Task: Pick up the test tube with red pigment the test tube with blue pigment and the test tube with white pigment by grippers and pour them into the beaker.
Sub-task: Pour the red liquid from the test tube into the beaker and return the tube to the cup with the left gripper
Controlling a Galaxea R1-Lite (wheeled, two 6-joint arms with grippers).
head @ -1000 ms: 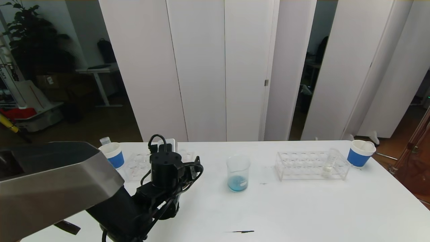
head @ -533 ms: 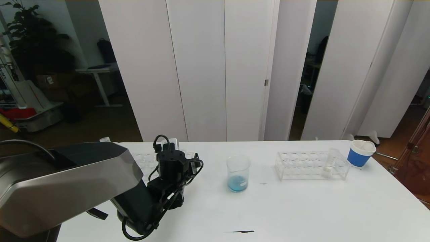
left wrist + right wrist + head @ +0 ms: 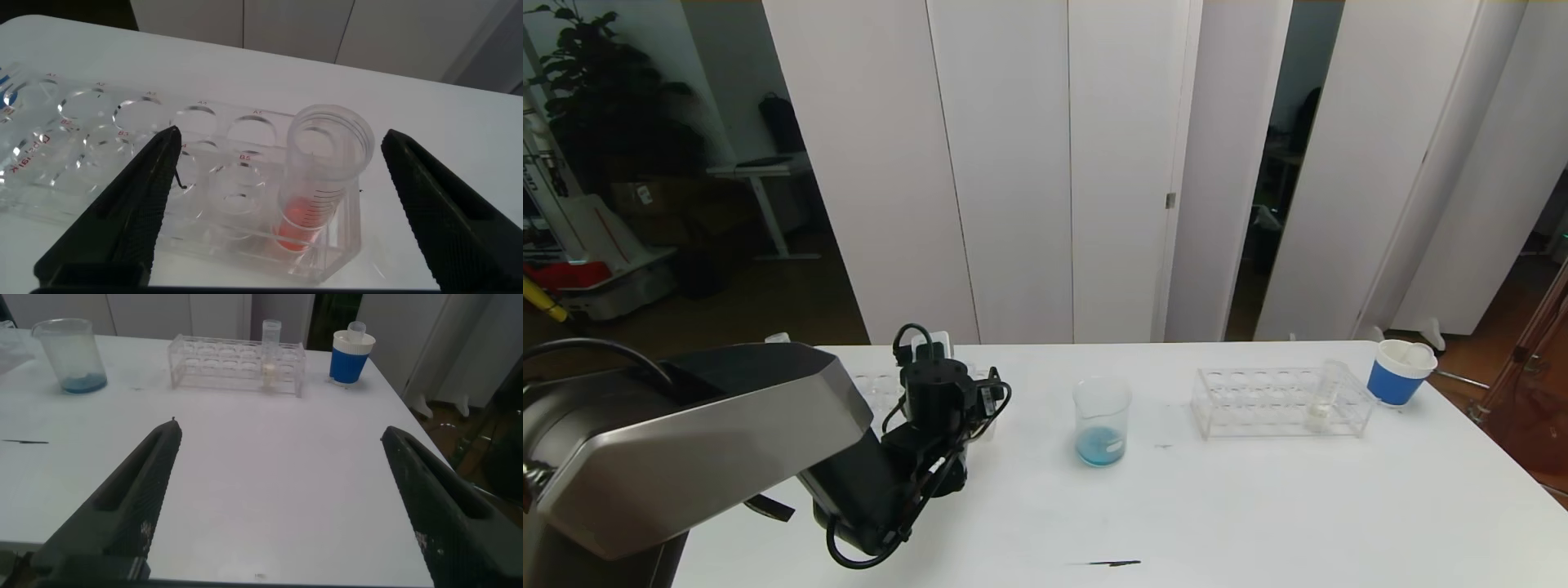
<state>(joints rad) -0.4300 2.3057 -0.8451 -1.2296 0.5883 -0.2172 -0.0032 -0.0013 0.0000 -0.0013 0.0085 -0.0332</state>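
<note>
A white table (image 3: pixel 1258 506) carries a clear glass beaker (image 3: pixel 1102 421) near its middle, a shallow layer of blue pigment at the bottom. On the right side stands a clear plastic test tube rack (image 3: pixel 1278 402) holding a test tube with white pigment (image 3: pixel 1323 396), and just beyond it, at the table's far right corner, a white paper cup with a blue band (image 3: pixel 1398 373). A second clear rack (image 3: pixel 204 196) sits on the left side, a tube with orange-red pigment (image 3: pixel 319 184) upright in its end slot. A thin dark mark (image 3: pixel 1107 563) lies on the tabletop near the front edge.
</note>
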